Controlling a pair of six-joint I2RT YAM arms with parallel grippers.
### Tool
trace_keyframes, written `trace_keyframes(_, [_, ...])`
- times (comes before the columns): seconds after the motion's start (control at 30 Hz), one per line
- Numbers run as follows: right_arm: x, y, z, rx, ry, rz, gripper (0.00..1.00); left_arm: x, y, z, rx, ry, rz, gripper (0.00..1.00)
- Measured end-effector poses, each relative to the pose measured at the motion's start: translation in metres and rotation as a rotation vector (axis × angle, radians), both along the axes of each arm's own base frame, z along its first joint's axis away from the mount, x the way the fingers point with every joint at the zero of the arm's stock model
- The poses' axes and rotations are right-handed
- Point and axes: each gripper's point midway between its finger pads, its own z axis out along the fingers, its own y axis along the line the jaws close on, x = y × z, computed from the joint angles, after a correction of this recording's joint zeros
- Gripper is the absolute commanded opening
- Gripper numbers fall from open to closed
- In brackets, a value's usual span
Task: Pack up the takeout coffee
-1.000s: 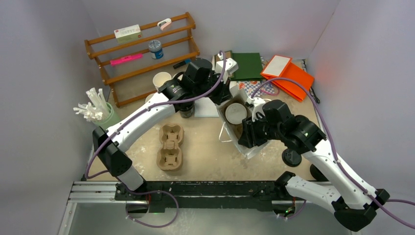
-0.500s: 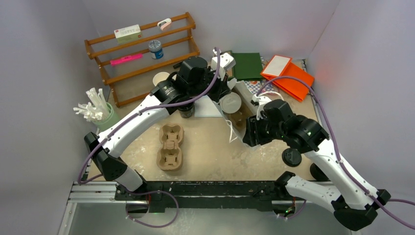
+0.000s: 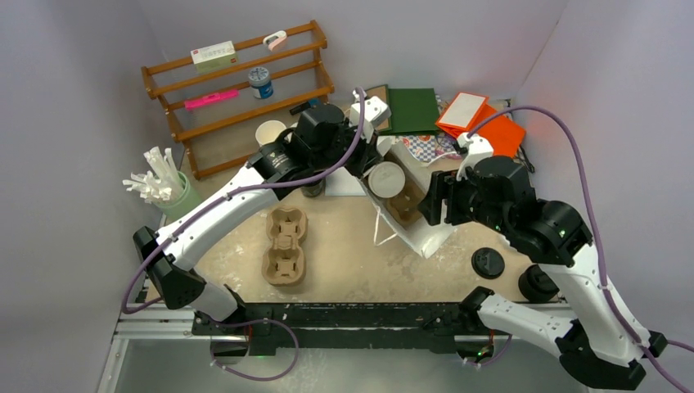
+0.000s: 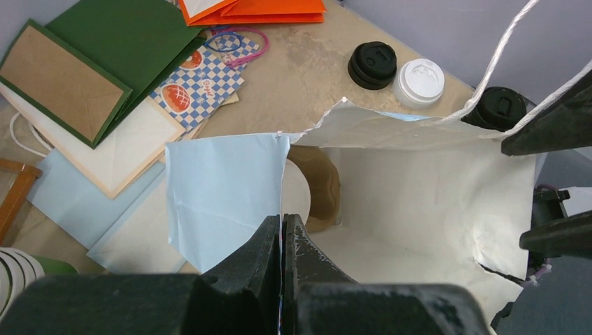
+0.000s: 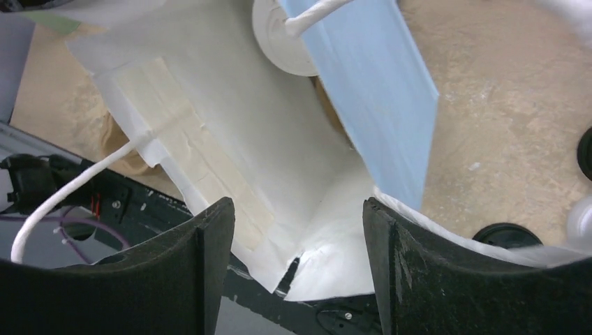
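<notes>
**Left side.** A pulp cup carrier (image 3: 284,246) lies on the table near the left arm. It is well apart from the work and plays no part in this step.

**Left gripper** (image 4: 282,227). The fingers are pressed together on the rim flap of the paper bag (image 4: 419,181), pinching one layer of the pale blue paper. This clamp holds the mouth of the bag open.

**Bag.** In the overhead view it leans rather than standing square. The rim is ragged, and a tear shows in the right wall.

**Takeout coffee** (image 3: 385,178). It is inside the bag at the far-left end, just beside the clamped flap, with its white lid showing. A brown surface adjoins the lid. Whether the cup stands on its base cannot be told.

**Right gripper** (image 5: 294,209). The jaws stand wide apart at the right side of the bag and grip nothing. The bag's paper lies ahead of them and between them.

**Judgement.** The cup appears to be packed, and what remains is to settle the bag.
- Keep the left pinch firm.
- Bring the bag upright slowly so that the cup seats lid-up.
- Steady the lower wall with the right fingers, clear of the tear and the cord handle.
- Do not pull sideways on the rim, since the torn paper may give.

**Right side.** Loose black lids (image 3: 488,262) lie on the table and should be avoided.
</notes>
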Motion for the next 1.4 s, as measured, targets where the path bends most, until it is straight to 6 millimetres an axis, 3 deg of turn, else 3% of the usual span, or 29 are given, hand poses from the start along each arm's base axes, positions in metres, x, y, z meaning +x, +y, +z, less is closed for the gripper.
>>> trace_keyframes(0.47, [0.007,-0.041,0.001,-0.116,0.015,-0.226,0.76,-0.002,0.0,-0.016,-0.023,0.049,0.024,0.0])
trace_keyframes(0.77, [0.002,-0.039,0.003,-0.083,0.017,-0.212,0.7,-0.005,-0.004,-0.014,-0.062,0.08,0.027,0.0])
trace_keyframes(1.0, [0.003,-0.035,0.005,-0.076,0.008,-0.191,0.44,-0.005,-0.021,-0.02,-0.071,0.158,-0.003,0.0])
trace_keyframes(1.23, [0.009,-0.035,0.009,-0.099,0.003,-0.196,0.01,-0.002,-0.044,-0.03,-0.079,0.217,-0.06,0.0])
trace_keyframes(1.4, [0.018,-0.041,0.013,-0.14,-0.017,-0.237,0.0,0.006,-0.054,-0.035,-0.072,0.204,-0.081,0.0])
